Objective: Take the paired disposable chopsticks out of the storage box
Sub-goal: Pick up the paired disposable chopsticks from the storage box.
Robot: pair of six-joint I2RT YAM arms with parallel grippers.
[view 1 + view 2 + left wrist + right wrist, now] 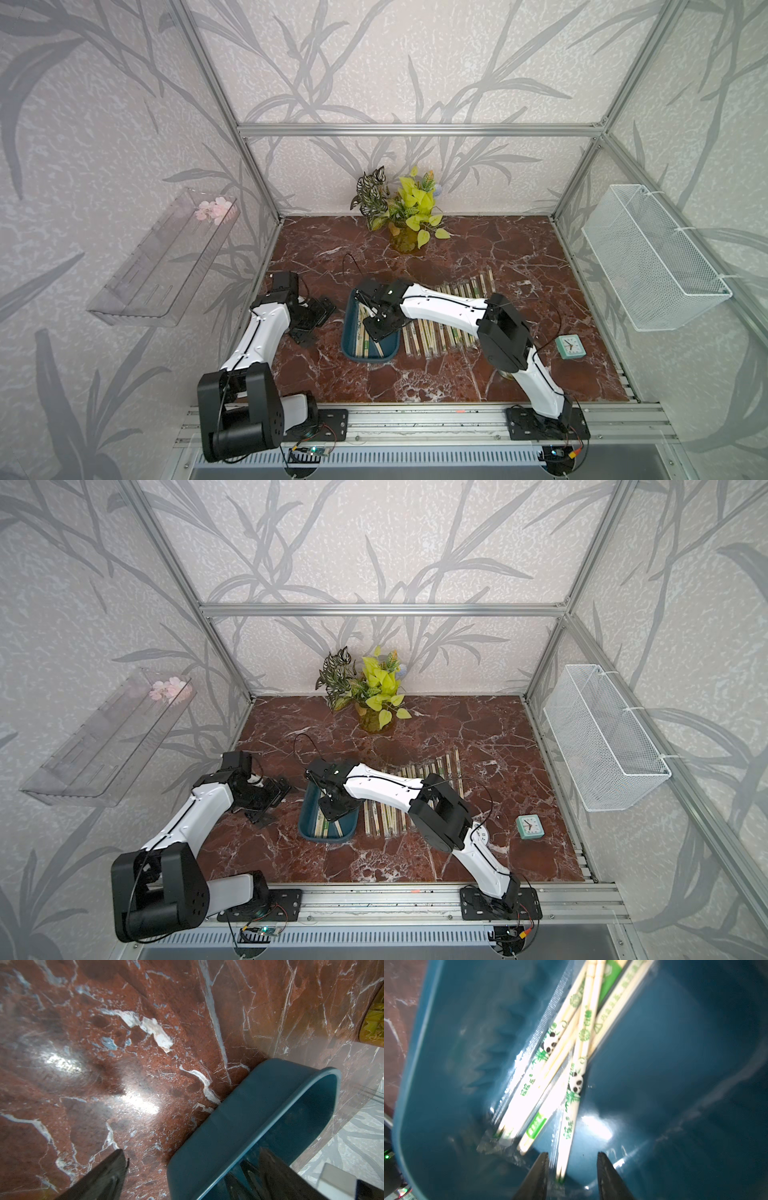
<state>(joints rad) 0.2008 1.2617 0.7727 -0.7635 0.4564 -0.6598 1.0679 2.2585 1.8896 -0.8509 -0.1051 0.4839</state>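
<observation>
Right gripper (572, 1169) hovers inside the storage box (675, 1064), jaws half-open astride one chopstick pair (569, 1126); next it likely needs to squeeze and lift.

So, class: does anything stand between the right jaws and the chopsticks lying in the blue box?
Nothing visible does. The right gripper is inside the storage box, jaws apart, with one sleeved end of the paired disposable chopsticks lying between them.
</observation>
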